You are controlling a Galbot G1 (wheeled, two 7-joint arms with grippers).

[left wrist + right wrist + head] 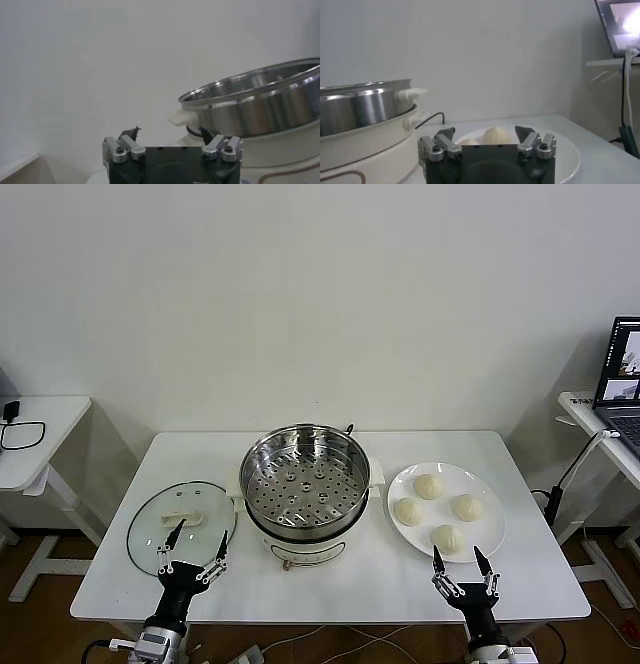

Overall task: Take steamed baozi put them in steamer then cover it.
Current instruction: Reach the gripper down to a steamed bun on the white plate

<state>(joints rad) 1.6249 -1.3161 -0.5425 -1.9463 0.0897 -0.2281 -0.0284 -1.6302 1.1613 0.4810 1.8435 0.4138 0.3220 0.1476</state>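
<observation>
Nothing loaded yet: 4 steamed baozi (436, 510) sit right of the empty steamer (305, 481); the right end effector (459, 563), wide like the left end effector (197, 550), must reach 1.

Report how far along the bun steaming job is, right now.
Nothing is done yet. All four cream-white pleated buns sit on the flat white plate, and the shiny steel steamer pot holds only its perforated tray. The clear glass lid lies on the white table to the pot's left. Nothing is in hand: left hand and right hand are open at the near edge. Loading and covering remain.
</observation>
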